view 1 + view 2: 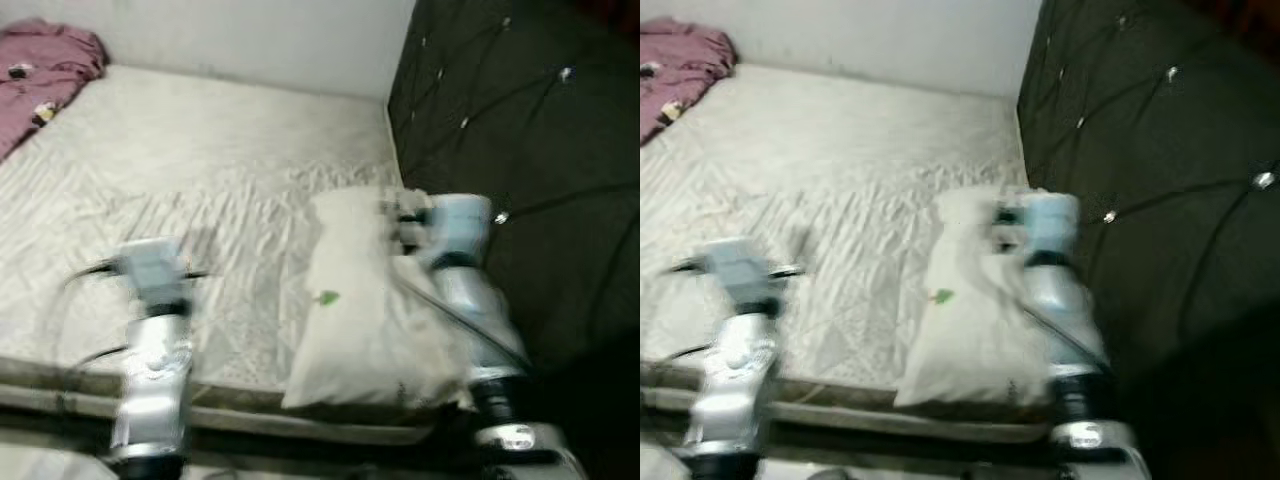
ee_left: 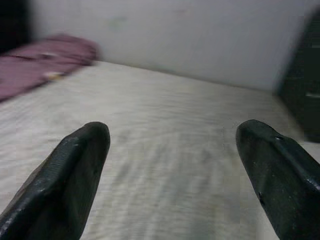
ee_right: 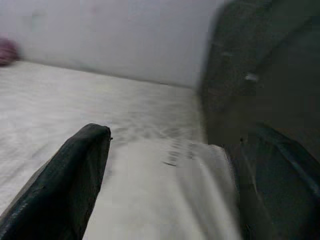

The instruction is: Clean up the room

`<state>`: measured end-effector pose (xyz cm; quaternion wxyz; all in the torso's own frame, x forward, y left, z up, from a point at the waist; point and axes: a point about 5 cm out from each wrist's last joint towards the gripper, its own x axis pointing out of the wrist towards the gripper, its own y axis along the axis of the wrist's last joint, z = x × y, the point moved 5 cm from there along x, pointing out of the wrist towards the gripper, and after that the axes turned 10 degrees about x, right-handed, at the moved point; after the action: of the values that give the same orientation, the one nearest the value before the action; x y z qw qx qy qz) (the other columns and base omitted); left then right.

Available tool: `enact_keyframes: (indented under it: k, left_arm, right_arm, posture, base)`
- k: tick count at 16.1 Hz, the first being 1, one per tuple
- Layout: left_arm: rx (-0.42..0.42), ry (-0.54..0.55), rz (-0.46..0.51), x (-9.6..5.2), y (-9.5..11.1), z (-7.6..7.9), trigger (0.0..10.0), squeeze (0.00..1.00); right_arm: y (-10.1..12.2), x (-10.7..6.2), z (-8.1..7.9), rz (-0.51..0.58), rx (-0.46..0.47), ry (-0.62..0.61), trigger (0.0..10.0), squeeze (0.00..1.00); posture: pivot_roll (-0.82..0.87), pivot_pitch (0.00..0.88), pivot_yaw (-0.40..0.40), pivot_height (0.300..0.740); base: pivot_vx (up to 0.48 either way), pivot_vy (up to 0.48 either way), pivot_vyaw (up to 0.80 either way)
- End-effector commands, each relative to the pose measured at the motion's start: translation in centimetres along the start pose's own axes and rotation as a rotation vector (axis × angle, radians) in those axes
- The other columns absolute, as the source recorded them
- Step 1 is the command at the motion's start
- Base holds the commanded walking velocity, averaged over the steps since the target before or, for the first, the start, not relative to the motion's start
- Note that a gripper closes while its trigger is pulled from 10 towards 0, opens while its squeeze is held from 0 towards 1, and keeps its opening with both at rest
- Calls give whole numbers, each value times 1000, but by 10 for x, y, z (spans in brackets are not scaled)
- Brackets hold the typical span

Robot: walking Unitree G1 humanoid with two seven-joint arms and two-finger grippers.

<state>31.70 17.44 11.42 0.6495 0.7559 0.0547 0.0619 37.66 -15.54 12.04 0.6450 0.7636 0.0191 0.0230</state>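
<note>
Our right hand [image 3: 170, 185] above the white pillow [image 1: 365, 320], fingers apart, our left hand [image 2: 172, 175] open over the bed [image 1: 200, 180], pink blanket [image 1: 45, 65] far off

Both eye views look forward and down from the head onto the bed [image 1: 200, 180], with the dark headboard [image 1: 520, 150] on the right. Each wrist view looks low along its fingers across the mattress toward the wall [image 2: 190, 35]; the left one shares the purple blanket [image 2: 40, 62].
</note>
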Motion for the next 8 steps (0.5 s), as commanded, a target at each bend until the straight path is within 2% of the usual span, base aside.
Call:
enact_keyframes:
  k: [1,2,8]
  left_arm:
    - [20,31,8,3,2,-13,10000,0]
    - [21,31,10,3,3,-13,10000,0]
    - [22,28,19,2,4,-11,10000,0]
  right_arm:
    - [6,4,-18,18,16,46,10000,0]
    - [6,5,-19,17,16,48,10000,0]
    - [4,5,-22,7,8,68,10000,0]
  posture:
    - [10,0,-70,740]
    - [10,0,-70,740]
    - [14,0,-77,740]
  base:
    - [0,480,-425]
    - [0,386,-444]
    - [0,0,0]
